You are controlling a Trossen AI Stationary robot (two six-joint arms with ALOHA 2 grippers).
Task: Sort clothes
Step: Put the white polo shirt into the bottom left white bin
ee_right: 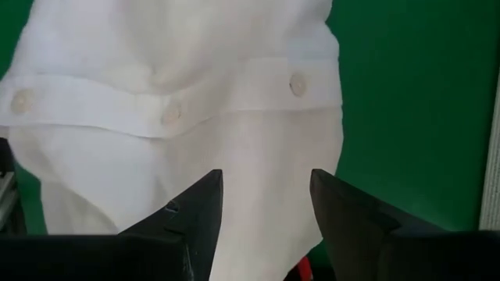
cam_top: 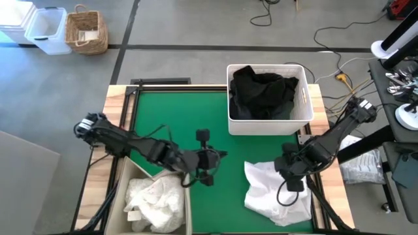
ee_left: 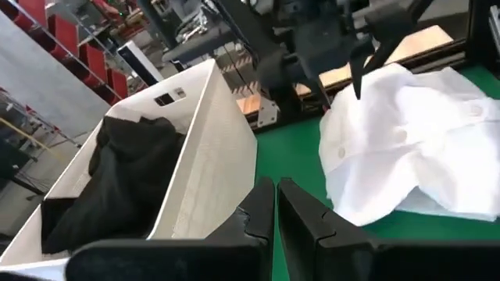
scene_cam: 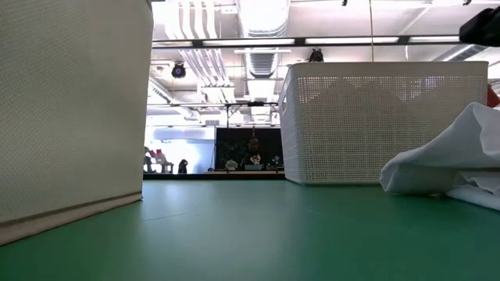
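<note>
A white buttoned shirt (cam_top: 274,192) lies crumpled on the green mat at the near right, and shows too in the low view (scene_cam: 453,156). My right gripper (ee_right: 266,195) hangs open just above it, fingers pointing down over the button placket (ee_right: 168,113), clear of the cloth. My left gripper (ee_left: 275,204) is shut and holds nothing. It hovers over the mat's middle (cam_top: 219,156), pointing toward the shirt (ee_left: 406,148) and the white basket (ee_left: 211,148). Black clothes (cam_top: 261,91) fill that basket. White clothes (cam_top: 157,202) lie in the beige bin (scene_cam: 70,109) at the near left.
The white plastic basket (cam_top: 271,124) stands at the mat's far right and the beige bin's wall (cam_top: 188,209) at the near left. Bare green mat (cam_top: 176,114) lies between them. A black frame (cam_top: 130,98) edges the mat. A wicker basket (cam_top: 86,31) sits on the floor beyond.
</note>
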